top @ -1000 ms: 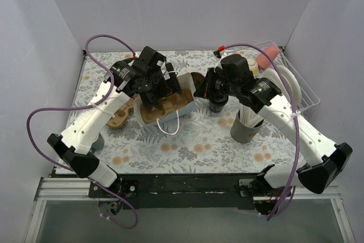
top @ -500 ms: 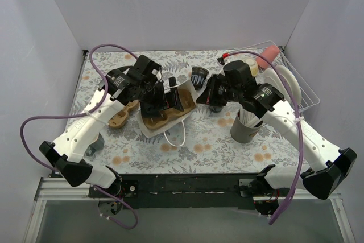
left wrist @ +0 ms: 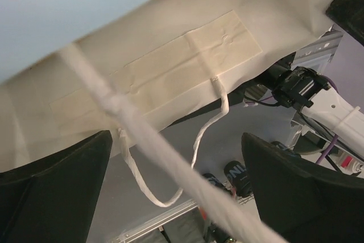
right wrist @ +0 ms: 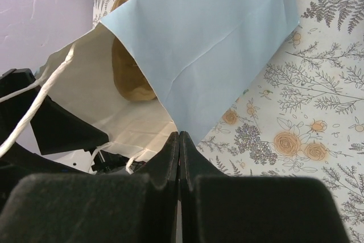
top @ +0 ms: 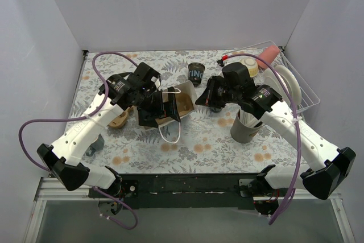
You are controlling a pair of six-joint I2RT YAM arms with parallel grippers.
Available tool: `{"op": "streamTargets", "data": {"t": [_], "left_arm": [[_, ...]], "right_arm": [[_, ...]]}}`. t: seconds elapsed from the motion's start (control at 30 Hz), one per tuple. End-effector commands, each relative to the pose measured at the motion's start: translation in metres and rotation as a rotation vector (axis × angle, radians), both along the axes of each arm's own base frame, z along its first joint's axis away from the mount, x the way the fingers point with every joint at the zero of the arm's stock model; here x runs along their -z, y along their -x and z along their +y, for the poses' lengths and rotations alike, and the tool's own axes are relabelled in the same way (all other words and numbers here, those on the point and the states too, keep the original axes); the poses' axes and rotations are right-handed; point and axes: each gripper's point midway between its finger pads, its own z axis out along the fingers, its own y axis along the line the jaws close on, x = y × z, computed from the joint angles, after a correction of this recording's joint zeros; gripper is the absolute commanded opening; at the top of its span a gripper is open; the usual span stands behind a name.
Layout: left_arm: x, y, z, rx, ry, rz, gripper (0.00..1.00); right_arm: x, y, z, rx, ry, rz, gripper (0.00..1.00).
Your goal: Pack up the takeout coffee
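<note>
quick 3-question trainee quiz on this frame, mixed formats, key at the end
1. True or false: the right end effector is shut with nothing between its fingers.
2. Relative to the paper bag, where is the black coffee cup? A) inside it B) on the table, outside it C) held in the right end effector
3. Short answer: what brown thing shows inside the bag?

Key: 1 false; 2 B; 3 the cardboard cup carrier.
</note>
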Motion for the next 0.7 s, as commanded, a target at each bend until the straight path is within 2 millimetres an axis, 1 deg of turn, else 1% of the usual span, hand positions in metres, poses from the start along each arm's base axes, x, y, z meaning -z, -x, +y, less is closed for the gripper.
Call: {"op": "streamTargets", "data": {"t": [0.0, 0.07, 0.13, 0.17, 0.2, 0.27, 0.3, 0.37, 0.4, 0.43, 0.47, 0.57, 0.67], "left_arm": [[0.006, 0.011, 0.007, 0.029, -0.027, 0.032, 0.98], [0.006, 0.012, 0.005, 0.053, -0.018, 0.034, 0.98], [0.004, 0.014, 0.003, 0.074, -0.012, 0.04, 0.92], [0.005, 0.015, 0.001, 0.095, -0.01, 0.053, 0.88], [0.004, 0.016, 0.0, 0.102, -0.002, 0.054, 0.76], [0.001, 0.015, -0.002, 0.102, 0.007, 0.048, 0.75], [-0.002, 0.016, -0.003, 0.105, 0.017, 0.049, 0.75], [-0.004, 0.017, -0.004, 0.105, 0.025, 0.053, 0.65], [-0.004, 0.018, -0.004, 0.104, 0.03, 0.058, 0.64], [-0.005, 0.019, -0.005, 0.108, 0.036, 0.059, 0.57], [-0.005, 0.02, -0.005, 0.111, 0.037, 0.063, 0.54], [-0.006, 0.026, -0.004, 0.119, 0.054, 0.077, 0.54], [-0.009, 0.032, -0.003, 0.117, 0.072, 0.086, 0.58]], "right_arm": [[-0.023, -0.003, 0.007, 0.002, -0.068, -0.049, 0.01], [-0.022, -0.004, 0.006, 0.005, -0.064, -0.05, 0.01], [-0.022, -0.005, 0.007, 0.006, -0.066, -0.045, 0.01], [-0.024, -0.005, 0.008, 0.007, -0.068, -0.049, 0.01], [-0.025, -0.006, 0.008, 0.009, -0.069, -0.05, 0.01], [-0.027, -0.008, 0.01, 0.01, -0.071, -0.052, 0.01], [-0.031, -0.009, 0.01, 0.011, -0.075, -0.056, 0.01], [-0.031, -0.012, 0.012, 0.01, -0.071, -0.052, 0.01], [-0.032, -0.012, 0.013, 0.01, -0.072, -0.054, 0.01], [-0.033, -0.012, 0.013, 0.011, -0.075, -0.052, 0.01], [-0.032, -0.012, 0.013, 0.014, -0.073, -0.047, 0.01], [-0.032, -0.014, 0.013, 0.021, -0.071, -0.05, 0.01], [-0.035, -0.015, 0.013, 0.023, -0.075, -0.055, 0.01]]}}
